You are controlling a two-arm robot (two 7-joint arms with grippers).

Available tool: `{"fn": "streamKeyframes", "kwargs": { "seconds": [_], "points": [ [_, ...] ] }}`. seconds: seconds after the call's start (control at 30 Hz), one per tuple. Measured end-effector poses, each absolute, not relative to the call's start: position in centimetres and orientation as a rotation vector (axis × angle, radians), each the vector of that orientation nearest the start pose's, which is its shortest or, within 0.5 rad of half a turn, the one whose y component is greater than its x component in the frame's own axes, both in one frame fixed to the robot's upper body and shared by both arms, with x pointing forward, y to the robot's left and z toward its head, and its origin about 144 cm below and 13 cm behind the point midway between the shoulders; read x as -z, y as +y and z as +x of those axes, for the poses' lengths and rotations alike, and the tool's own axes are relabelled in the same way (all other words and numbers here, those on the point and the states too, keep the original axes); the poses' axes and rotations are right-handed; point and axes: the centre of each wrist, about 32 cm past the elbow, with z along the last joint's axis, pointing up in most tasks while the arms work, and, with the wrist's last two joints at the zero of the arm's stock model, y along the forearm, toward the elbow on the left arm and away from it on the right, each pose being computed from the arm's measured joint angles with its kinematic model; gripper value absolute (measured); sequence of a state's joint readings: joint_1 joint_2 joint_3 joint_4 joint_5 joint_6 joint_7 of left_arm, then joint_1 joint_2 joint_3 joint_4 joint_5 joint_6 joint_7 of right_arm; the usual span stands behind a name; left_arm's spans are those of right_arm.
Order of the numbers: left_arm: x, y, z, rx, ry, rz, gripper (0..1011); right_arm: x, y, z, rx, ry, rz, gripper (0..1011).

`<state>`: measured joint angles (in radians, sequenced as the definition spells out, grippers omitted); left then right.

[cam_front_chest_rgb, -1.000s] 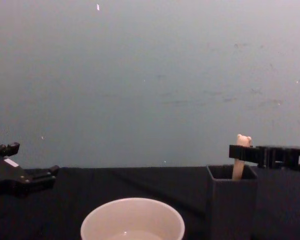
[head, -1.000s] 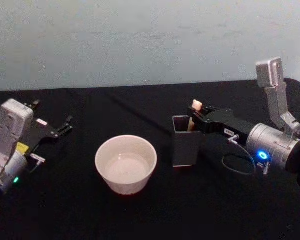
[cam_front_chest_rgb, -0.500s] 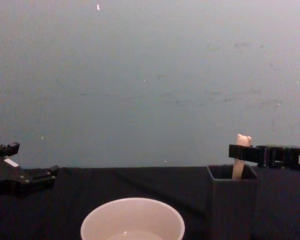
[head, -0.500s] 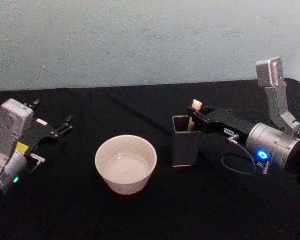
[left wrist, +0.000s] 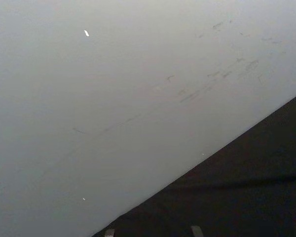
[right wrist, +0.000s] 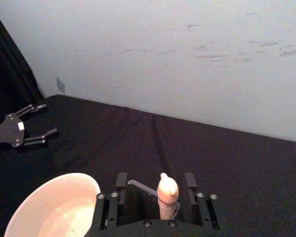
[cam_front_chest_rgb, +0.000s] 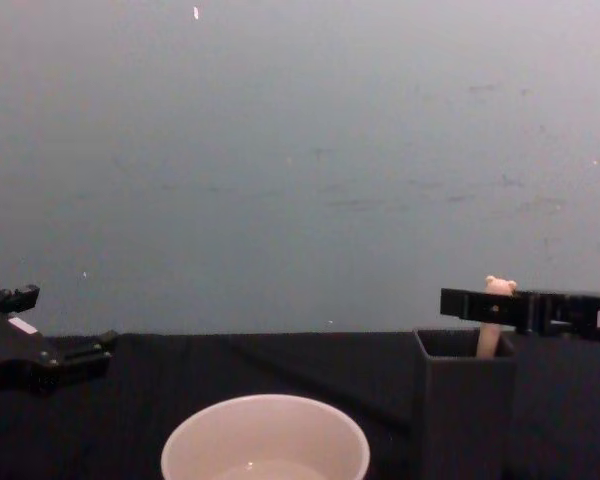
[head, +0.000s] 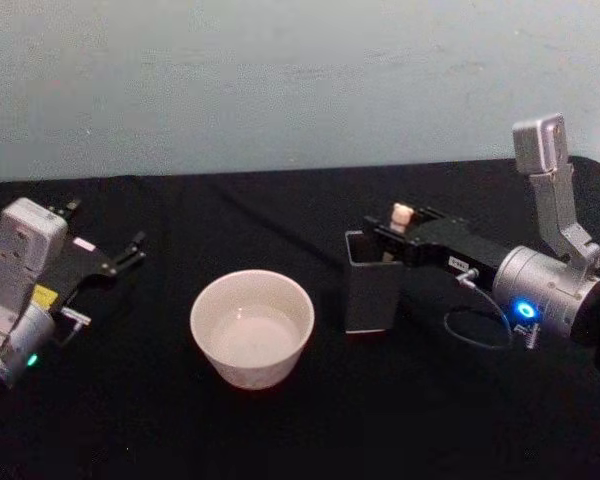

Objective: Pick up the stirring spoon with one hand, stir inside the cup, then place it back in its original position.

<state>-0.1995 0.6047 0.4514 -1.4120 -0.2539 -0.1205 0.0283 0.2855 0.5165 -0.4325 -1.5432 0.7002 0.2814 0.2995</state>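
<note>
Head view, black tablecloth (head: 280, 430), pale wall (head: 280, 80), right tool (head: 395, 232) straddling stirring spoon (head: 401, 214), left tool (head: 130, 250) spread wide.

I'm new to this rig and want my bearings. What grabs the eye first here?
The right gripper straddles the bear-topped stirring spoon, which stands in the dark square holder right of centre. A wide cream cup sits mid-table. The left gripper rests open at the far left.

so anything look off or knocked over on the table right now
Nothing stands out. The cup sits upright, the dark holder stands square, and the stirring spoon stands upright in it between the right gripper fingers. The left gripper is parked apart.
</note>
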Motion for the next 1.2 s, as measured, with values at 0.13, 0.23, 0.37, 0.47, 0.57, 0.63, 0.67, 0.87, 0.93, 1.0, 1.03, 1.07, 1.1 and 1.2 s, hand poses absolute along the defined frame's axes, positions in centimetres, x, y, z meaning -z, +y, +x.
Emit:
{"fn": "streamKeyframes", "kwargs": {
  "seconds": [0.13,0.23,0.37,0.47,0.57,0.63,0.67,0.87,0.93,1.0,1.03,1.07,1.1,1.2],
  "points": [
    [-114.0,31.0,48.9,-1.248,-0.285,0.304,1001,-120.0,-26.0,51.1,0.888,0.264,-0.102,791],
    [-114.0,31.0,48.9,-1.248,-0.285,0.304,1001,-120.0,-26.0,51.1,0.888,0.264,-0.102,903],
    [-114.0,31.0,48.9,-1.248,-0.285,0.304,1001,-120.0,-26.0,51.1,0.888,0.264,-0.102,996],
    [-114.0,31.0,48.9,-1.248,-0.285,0.304,1001,-120.0,-26.0,51.1,0.888,0.264,-0.102,1000],
    [-114.0,31.0,48.9,-1.248,-0.285,0.304,1001,-120.0,-26.0,51.1,0.880,0.252,-0.105,1002],
    [-114.0,31.0,48.9,-1.248,-0.285,0.304,1001,-120.1,-25.9,51.0,0.879,0.245,-0.104,1000],
    [-114.0,31.0,48.9,-1.248,-0.285,0.304,1001,-120.2,-25.9,51.0,0.884,0.236,-0.098,1002],
    [-114.0,31.0,48.9,-1.248,-0.285,0.304,1001,-120.9,-25.3,51.1,0.979,0.176,-0.011,1002],
    [-114.0,31.0,48.9,-1.248,-0.285,0.304,1001,-121.2,-24.9,51.1,1.048,0.133,0.045,1000],
    [-114.0,31.0,48.9,-1.248,-0.285,0.304,1001,-121.2,-24.3,50.9,1.140,0.070,0.097,1002],
    [-114.0,31.0,48.9,-1.248,-0.285,0.304,1002,-121.1,-24.1,50.9,1.173,0.045,0.110,1002],
    [-114.0,31.0,48.9,-1.248,-0.285,0.304,1001,-120.8,-23.7,50.8,1.226,0.000,0.127,1002],
    [-114.0,31.0,48.9,-1.248,-0.285,0.304,1001,-120.6,-23.5,50.7,1.255,-0.017,0.130,1000],
    [-114.0,31.0,48.9,-1.248,-0.285,0.305,1001,-119.5,-23.2,50.7,1.349,-0.051,0.100,1002]
  ]
}}
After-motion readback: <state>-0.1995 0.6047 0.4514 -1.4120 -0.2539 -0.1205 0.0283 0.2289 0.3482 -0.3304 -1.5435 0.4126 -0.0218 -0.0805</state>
